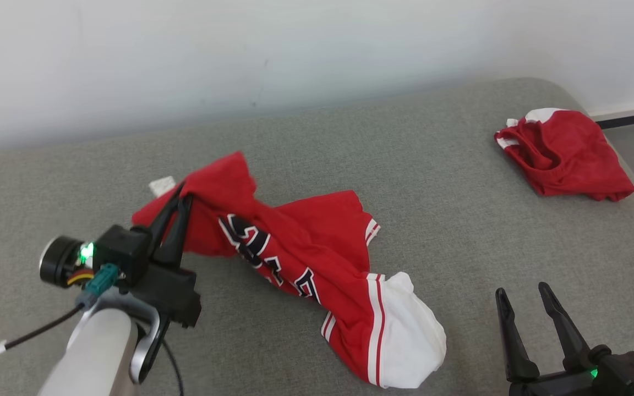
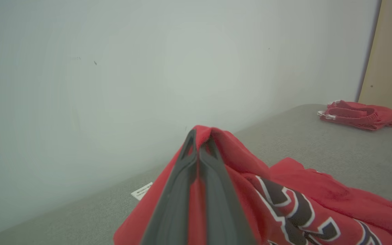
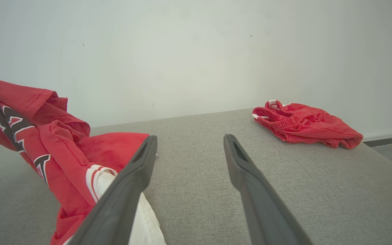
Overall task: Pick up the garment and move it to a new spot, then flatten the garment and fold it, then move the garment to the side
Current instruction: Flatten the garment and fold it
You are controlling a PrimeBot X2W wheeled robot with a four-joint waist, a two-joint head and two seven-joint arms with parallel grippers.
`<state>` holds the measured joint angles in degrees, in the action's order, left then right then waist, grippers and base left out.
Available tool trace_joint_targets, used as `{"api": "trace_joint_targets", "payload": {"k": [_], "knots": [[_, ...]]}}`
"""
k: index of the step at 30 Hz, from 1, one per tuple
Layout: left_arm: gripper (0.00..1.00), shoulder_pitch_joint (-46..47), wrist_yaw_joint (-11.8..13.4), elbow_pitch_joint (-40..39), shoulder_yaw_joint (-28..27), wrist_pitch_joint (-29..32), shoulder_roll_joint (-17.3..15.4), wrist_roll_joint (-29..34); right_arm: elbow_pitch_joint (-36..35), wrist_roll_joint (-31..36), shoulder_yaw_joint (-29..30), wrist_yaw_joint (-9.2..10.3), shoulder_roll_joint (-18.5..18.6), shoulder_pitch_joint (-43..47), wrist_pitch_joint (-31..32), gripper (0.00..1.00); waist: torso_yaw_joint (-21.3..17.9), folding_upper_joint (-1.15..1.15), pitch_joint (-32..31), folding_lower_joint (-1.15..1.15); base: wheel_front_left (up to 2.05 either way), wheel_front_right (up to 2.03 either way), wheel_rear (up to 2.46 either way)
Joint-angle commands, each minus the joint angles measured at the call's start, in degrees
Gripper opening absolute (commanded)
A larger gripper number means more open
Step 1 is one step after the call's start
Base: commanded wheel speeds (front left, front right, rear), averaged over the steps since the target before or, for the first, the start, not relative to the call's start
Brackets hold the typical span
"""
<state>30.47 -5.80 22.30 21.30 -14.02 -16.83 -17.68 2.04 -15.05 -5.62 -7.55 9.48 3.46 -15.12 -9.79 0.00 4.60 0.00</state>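
Note:
The garment [image 1: 300, 258] is a red jersey with dark lettering and white trim, lying crumpled across the middle of the grey cushion. My left gripper [image 1: 180, 192] is shut on a raised fold at the garment's upper left end; in the left wrist view its closed fingers [image 2: 199, 177] pinch the red cloth [image 2: 237, 153], which peaks around the tips. My right gripper [image 1: 522, 291] stands open at the lower right, apart from the garment's white end [image 1: 410, 324]. Seen from the right wrist, the garment [image 3: 56, 153] lies left of the spread fingers [image 3: 247, 180].
A second red piece of clothing [image 1: 564, 154] lies bunched at the cushion's far right corner [image 3: 305, 124]. A small white label [image 1: 162, 186] sticks out from the jersey's edge near the left gripper. A pale wall runs along the back edge. The floor shows at the far right.

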Motion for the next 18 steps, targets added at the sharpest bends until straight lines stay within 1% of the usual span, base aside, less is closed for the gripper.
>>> {"api": "trace_joint_targets", "payload": {"k": [1,5,6,7,8,12,18], "knots": [[0.0,-1.6,0.3,1.1,0.1,-0.4,-0.6,0.4,0.0,0.1,0.2,0.11,-0.3,0.3,0.0,1.0,-0.7,0.0,0.3,0.0,0.0,0.0,0.0],[0.0,-3.1,0.5,3.2,-0.5,-0.8,-0.7,-0.4,0.0,0.1,0.6,0.11,-0.4,0.4,0.0,1.0,-0.9,0.0,0.7,0.0,0.0,0.0,0.0],[0.2,-3.5,0.6,3.5,-0.6,-0.9,-0.7,-0.4,0.0,0.1,0.7,0.11,-0.4,0.3,0.0,1.0,-0.8,0.0,0.7,0.0,0.0,0.0,0.0],[0.5,-3.9,0.7,3.8,-0.7,-1.0,-0.8,-0.4,0.0,0.1,0.8,0.11,-0.4,0.4,0.0,1.0,-0.7,0.0,0.7,0.0,0.0,0.0,0.0],[1.0,-4.3,0.7,4.0,-0.9,-1.0,-0.7,-0.4,0.0,0.1,1.0,0.11,-0.4,0.4,0.0,1.0,-0.5,0.0,0.7,0.0,0.0,0.0,0.0],[1.0,-5.8,1.5,2.8,-2.9,-1.2,-0.5,-1.2,0.2,0.3,1.2,0.12,-0.5,0.7,0.0,1.0,0.8,0.0,0.0,0.0,0.0,0.0,0.0],[1.0,-11.2,3.4,-5.0,-8.2,-1.2,-0.9,-1.5,0.3,0.2,1.5,0.11,-0.7,1.4,0.0,1.0,3.3,0.0,-1.5,0.0,0.0,0.0,0.0]]}}
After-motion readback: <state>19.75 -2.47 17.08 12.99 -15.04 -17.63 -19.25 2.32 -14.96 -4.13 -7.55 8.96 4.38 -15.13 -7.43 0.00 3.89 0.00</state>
